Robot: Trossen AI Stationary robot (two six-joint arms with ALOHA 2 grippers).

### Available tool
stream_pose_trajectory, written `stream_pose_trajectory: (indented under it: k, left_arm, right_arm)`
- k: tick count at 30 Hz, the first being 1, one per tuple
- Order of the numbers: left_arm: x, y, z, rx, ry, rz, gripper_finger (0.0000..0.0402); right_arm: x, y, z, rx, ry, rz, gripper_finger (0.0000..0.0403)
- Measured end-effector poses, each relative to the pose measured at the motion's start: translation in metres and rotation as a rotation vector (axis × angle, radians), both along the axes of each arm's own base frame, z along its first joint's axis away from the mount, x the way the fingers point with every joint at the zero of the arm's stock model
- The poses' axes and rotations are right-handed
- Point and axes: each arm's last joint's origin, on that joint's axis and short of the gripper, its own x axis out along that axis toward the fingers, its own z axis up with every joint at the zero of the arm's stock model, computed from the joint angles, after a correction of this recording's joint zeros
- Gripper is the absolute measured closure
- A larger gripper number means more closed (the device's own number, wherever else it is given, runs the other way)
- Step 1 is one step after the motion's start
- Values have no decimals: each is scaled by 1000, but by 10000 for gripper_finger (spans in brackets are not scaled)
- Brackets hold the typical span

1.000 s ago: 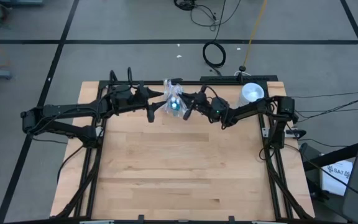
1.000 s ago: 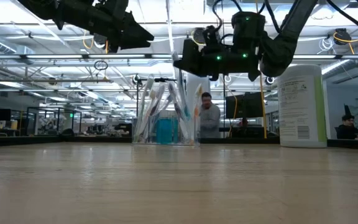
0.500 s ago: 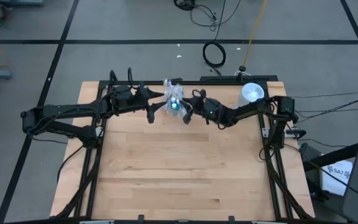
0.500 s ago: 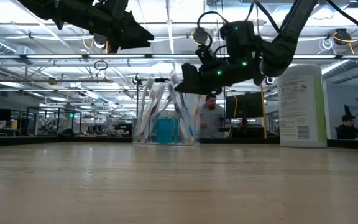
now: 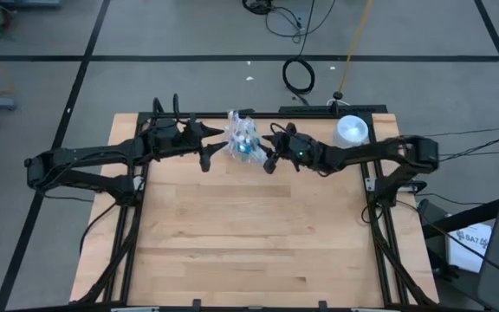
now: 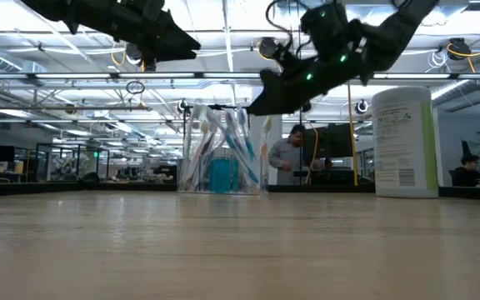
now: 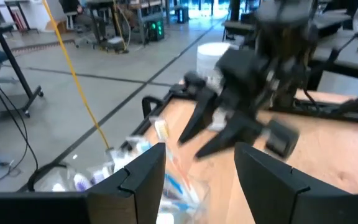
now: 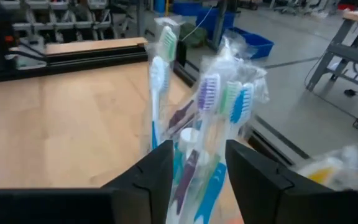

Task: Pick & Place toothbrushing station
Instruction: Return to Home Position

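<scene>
A clear holder (image 5: 243, 141) (image 6: 222, 162) stands on its base at the table's far edge, with several wrapped toothbrushes (image 8: 213, 106) (image 6: 238, 142) upright in it and leaning on its rim. My right gripper (image 5: 270, 161) (image 6: 255, 107) (image 8: 197, 163) hovers open just right of the holder, above its rim and tipped down toward the brush heads, with nothing in it. My left gripper (image 5: 206, 159) (image 7: 197, 163) hangs open just left of the holder, higher up, also with nothing in it. In the left wrist view the right gripper (image 7: 219, 130) shows beyond the brushes (image 7: 161, 134).
A white canister (image 5: 351, 131) (image 6: 404, 142) stands upright at the far right corner, behind my right arm. The bare wooden tabletop (image 5: 249, 234) stretches from the holder to the near edge. People (image 6: 288, 162) are in the room behind the table.
My right gripper dipped its fingers over the holder's right side, its fingers now standing apart. The wrapped toothbrush that hung below it a second ago stands in the holder.
</scene>
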Motion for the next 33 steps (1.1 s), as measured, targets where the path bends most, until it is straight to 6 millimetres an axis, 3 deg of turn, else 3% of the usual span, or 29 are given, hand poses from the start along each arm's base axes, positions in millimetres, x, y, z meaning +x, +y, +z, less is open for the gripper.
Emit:
stream_pose_trajectory:
  k: [11, 16, 19, 25, 33]
  left_arm:
    - [-54, -21, 22, -10, 28, -14, 202]
    - [-75, -31, 29, 0, 9, -10, 201]
    - [-86, -37, 28, 0, -13, -27, 201]
    - [-104, -45, 14, 5, -53, -54, 202]
    - [-119, -52, -9, 49, -158, -82, 201]
  right_arm:
    - [-57, 47, 72, -10, 41, 129, 270]
    - [-90, 67, 90, -42, 1, 204, 298]
    - [-113, 75, 86, -14, -57, 224, 329]
    - [-154, 84, 57, -3, -128, 267, 394]
    - [-188, 92, 22, -35, -306, 561, 399]
